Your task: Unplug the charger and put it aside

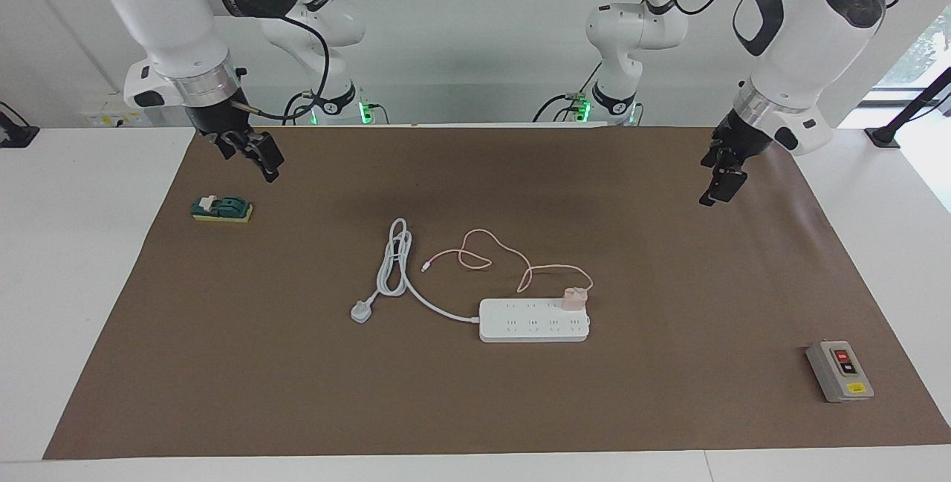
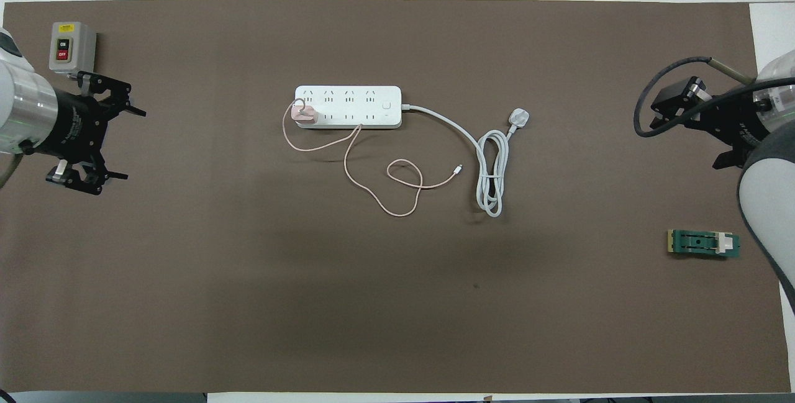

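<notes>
The charger (image 1: pixel 574 297) is a small pale pink cube plugged into the white power strip (image 1: pixel 535 332), at the strip's end toward the left arm. It also shows in the overhead view (image 2: pixel 305 114), on the strip (image 2: pixel 372 97). Its thin pink cable (image 1: pixel 475 253) lies in loops on the brown mat, nearer to the robots than the strip. My left gripper (image 1: pixel 722 181) hangs open and empty over the mat's edge at the left arm's end (image 2: pixel 126 142). My right gripper (image 1: pixel 252 155) hangs open and empty over the mat at the right arm's end.
The strip's thick white cord (image 1: pixel 394 266) and grey-white plug (image 1: pixel 361 311) lie toward the right arm's end. A grey ON/OFF switch box (image 1: pixel 839 370) stands at the left arm's end. A green switch block (image 1: pixel 222 209) lies under the right gripper's side.
</notes>
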